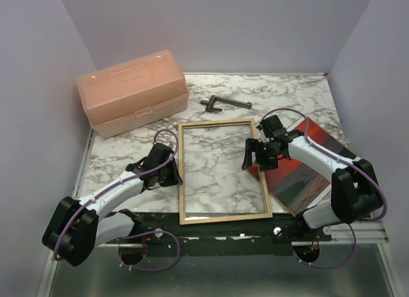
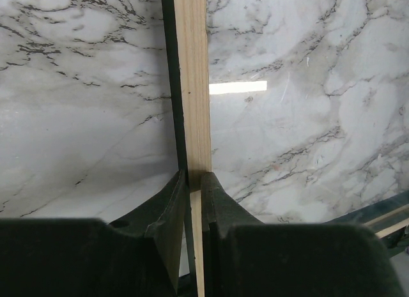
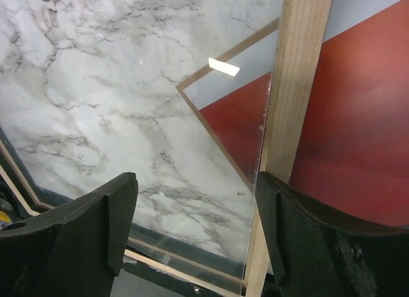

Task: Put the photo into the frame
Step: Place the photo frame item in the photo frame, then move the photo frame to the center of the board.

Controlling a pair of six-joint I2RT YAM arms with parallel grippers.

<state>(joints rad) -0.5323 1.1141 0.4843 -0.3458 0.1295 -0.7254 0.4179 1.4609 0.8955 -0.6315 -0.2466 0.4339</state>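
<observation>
- Where the two arms are bolted along the desk's (image 1: 294,96) near edge, the frame (image 1: 223,169) lies between them. Its tan wood face is up, one short rail sits close to that edge, and the marble shows through the clear pane.
- The left gripper (image 1: 174,172) sits at the frame's left rail, about halfway along it. In the left wrist view its fingers (image 2: 169,207) are pinched together on the pale wooden rail, one on each side.
- The right gripper (image 1: 255,153) is at the frame's right rail, a little farther from the near edge than the left one. Its jaws stand wide apart and hold nothing. In the right wrist view the pane lies between the fingers (image 3: 108,220), and the rail runs just inside the finger on the right of that view.
- The photo (image 1: 307,175) lies picture side up at the desk's right edge, mostly outside the frame and turned at an angle. Its left corner reaches under the frame's right rail, and the right arm crosses above it. A red band and a darker band show, and in the right wrist view some of the red is seen through the pane. Whether the print touches the frame cannot be told.
- A dark T-shaped tool (image 1: 225,104) lies beyond the frame's far rail, toward the middle of the far edge.
- A pale pink plastic box (image 1: 133,92), lid shut, stands in the far left corner.
</observation>
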